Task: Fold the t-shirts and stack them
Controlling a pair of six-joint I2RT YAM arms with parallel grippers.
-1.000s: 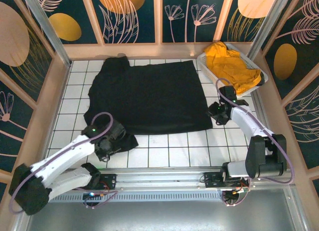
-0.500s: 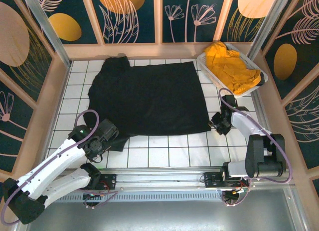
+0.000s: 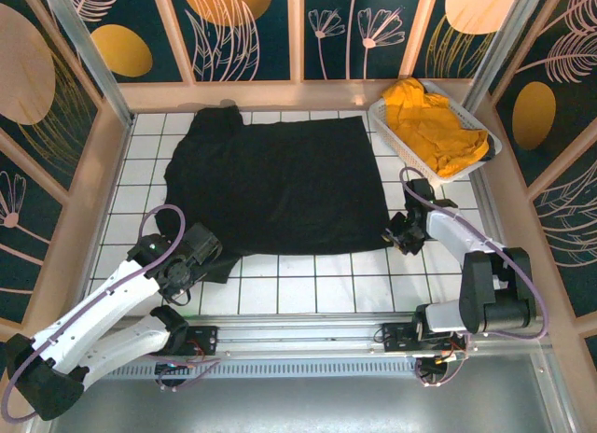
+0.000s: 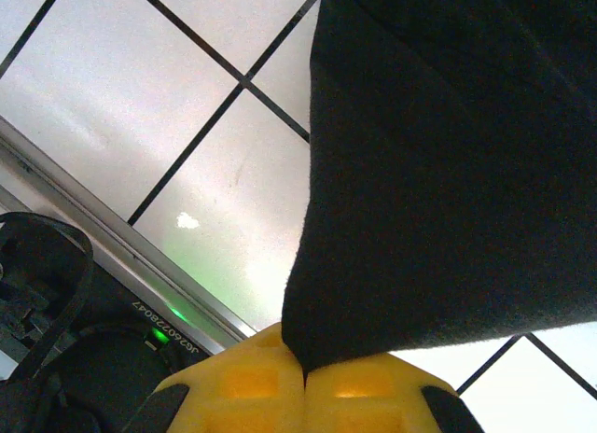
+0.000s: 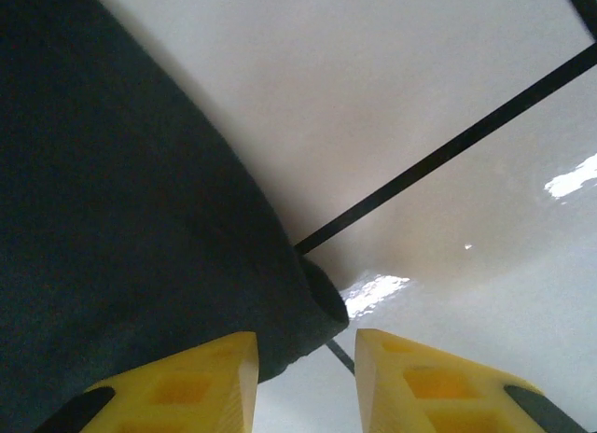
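Black t-shirt lies spread nearly flat across the mid and far part of the tiled table, w/ its near-left corner bunched up. Left gripper is clenched on that corner; in the left wrist view the yellow pads meet w/ the dark cloth nipped right between them. Right gripper sits at the near-right hem corner, jaws partly apart, the cloth tip at their mouth beside the left finger, not pinched as far as we can see. We judge this fabric light, limp and matte, so it won't slip much in the pads but it'll sag, drag and crease if lifted from one point only. Best hold is both near corners, right at the hem, so the edge lifts evenly. Yellow t-shirt is crumpled in the white basket at the far right, well apart from the left arm but near the right one. Nothing lies on the black shirt. We'd watch the basket rim and the side walls when the right arm swings.
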